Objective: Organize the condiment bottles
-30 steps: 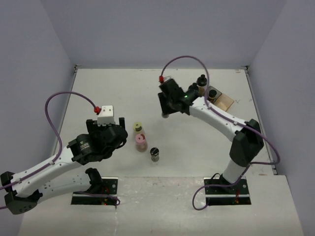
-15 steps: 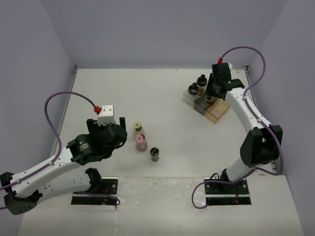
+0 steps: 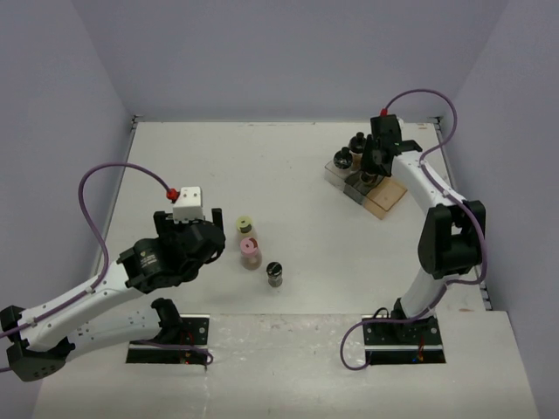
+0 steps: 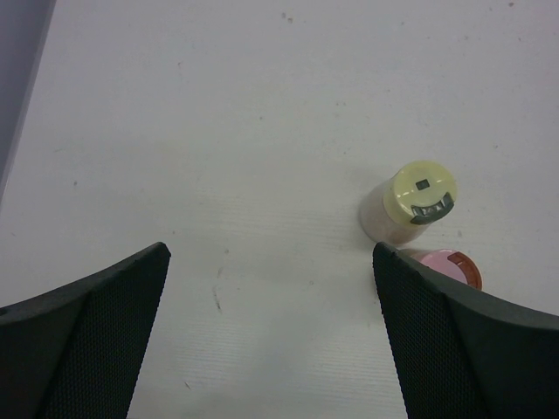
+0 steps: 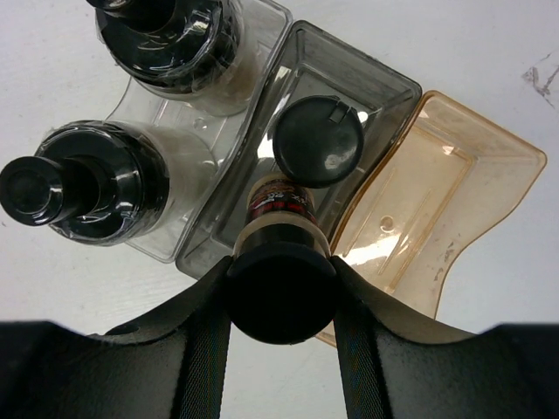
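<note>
R gripper (image 5: pixel 281 307) pinching dark-cap jar (image 5: pixel 279 209) over grey tray (image 5: pixel 384 83), far right; L gripper (image 4: pixel 271 336) spread wide; yellow-cap jar (image 4: pixel 421 192) by its right finger; bare table (image 4: pixel 218 131) left.

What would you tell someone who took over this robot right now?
Left gripper: open, empty, hovering near the yellow-capped jar and the pink-capped jar.
Right gripper: shut on a held dark-capped jar at the grey tray; I cannot tell whether it is set down.
Done: first larger jar and second larger jar stand in the clear tray; a small dark-capped jar stands in the grey tray.
Left: release the held jar, then move the yellow-capped jar, the pink-capped jar and the loose dark-capped jar off the table. The amber tray has no jar in it.
</note>
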Motion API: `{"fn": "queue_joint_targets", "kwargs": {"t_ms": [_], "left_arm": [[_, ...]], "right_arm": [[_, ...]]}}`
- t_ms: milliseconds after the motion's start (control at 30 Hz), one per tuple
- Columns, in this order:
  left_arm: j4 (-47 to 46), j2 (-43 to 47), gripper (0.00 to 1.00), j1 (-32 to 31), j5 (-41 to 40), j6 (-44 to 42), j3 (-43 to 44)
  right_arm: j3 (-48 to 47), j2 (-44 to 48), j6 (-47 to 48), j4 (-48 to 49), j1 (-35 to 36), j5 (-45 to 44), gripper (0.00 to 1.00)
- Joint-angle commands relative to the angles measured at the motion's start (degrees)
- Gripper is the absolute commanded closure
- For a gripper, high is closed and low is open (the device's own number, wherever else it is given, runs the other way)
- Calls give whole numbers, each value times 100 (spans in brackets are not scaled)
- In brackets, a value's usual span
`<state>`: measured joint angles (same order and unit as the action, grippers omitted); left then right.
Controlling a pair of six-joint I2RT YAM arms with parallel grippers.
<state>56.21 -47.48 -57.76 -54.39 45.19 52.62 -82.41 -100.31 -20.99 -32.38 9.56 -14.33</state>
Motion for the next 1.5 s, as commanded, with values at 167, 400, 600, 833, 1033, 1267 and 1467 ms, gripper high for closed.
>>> {"fn": "queue_joint_targets", "kwargs": {"t_ms": [167, 400, 600, 833, 1033, 1267, 1467], "left_arm": [[-180, 116, 0, 36, -107, -72, 38], [-206, 169, 0, 28, -98, -98, 29], [-215, 169, 0, 28, -80, -98, 20], [-224, 178, 0, 28, -72, -116, 11], [-224, 152, 0, 36, -72, -116, 20], [-215, 134, 0, 28, -80, -116, 29], [-23, 143, 0, 36, -291, 217, 90]], "right_arm": [[-135, -436, -98, 65, -33, 27, 100], [-389, -744, -28, 56, -33, -166, 100], [-591, -963, -1, -84, -42, -360, 94], [-671, -1000, -71, -295, -33, -229, 57], [-636, -613, -107, -453, -16, -132, 44], [-802, -16, -98, -725, -7, 35, 36], [-198, 1090, -116, -788, 992, 131, 26]]}}
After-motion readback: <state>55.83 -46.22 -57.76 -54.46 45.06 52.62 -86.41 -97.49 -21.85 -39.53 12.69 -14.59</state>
